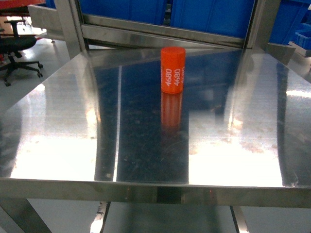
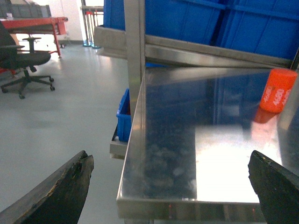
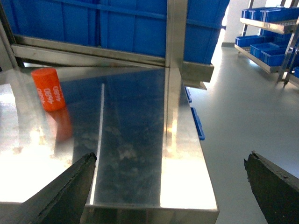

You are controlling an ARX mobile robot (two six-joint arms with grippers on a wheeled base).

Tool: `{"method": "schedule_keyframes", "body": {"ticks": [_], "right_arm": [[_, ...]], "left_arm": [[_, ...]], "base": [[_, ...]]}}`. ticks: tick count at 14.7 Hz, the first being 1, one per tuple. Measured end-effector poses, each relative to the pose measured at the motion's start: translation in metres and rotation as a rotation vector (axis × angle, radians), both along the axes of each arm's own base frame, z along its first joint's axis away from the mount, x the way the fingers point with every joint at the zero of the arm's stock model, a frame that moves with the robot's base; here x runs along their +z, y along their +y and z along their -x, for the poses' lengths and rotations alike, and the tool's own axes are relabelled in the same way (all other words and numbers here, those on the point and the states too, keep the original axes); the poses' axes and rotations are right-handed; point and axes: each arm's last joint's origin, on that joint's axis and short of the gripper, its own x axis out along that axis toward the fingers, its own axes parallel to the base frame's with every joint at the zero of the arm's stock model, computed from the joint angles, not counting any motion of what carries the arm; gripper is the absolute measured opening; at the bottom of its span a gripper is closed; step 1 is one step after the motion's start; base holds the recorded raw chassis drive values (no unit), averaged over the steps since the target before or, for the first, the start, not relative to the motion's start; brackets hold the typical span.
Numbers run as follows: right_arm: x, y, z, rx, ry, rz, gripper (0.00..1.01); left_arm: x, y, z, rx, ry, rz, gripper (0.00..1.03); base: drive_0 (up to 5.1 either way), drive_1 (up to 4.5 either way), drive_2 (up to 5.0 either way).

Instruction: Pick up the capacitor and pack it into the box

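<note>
Head view: you see the capacitor [image 1: 173, 70], an orange cylinder marked 4680, upright at the table's [image 1: 63, 145] far middle.
Around: blue bins [image 1: 214, 14] behind the far rail; office chair [image 1: 17, 46] far left.
Left gripper [image 2: 173, 186]: fingers apart, off the near-left edge.
Right gripper [image 3: 170, 186]: fingers apart, near-right corner.

Head looks down; wrists flank table [image 1: 58, 145], sharing capacitor [image 1: 173, 70].

A shiny steel table [image 1: 58, 145] fills the frame, glare pooling at lower left and right. Blue bins [image 1: 214, 14] line the top edge. A black office chair [image 1: 17, 46] stands upper left on pale grey floor [image 2: 60, 121].
</note>
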Motion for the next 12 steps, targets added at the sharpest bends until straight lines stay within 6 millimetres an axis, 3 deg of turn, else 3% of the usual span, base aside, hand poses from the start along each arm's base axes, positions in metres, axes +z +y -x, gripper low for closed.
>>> {"method": "schedule_keyframes", "body": {"ticks": [10,12], "right_arm": [[0.000,0.000,0.000,0.000,0.000,0.001,0.98],[0.000,0.000,0.000,0.000,0.000,0.001,0.98]], "left_arm": [[0.000,0.000,0.000,0.000,-0.001,0.000,0.98],[0.003,0.003,-0.027,-0.009,0.033,0.114,0.98]], "base": [[0.0,0.00,0.0],[0.0,0.00,0.0]]}}
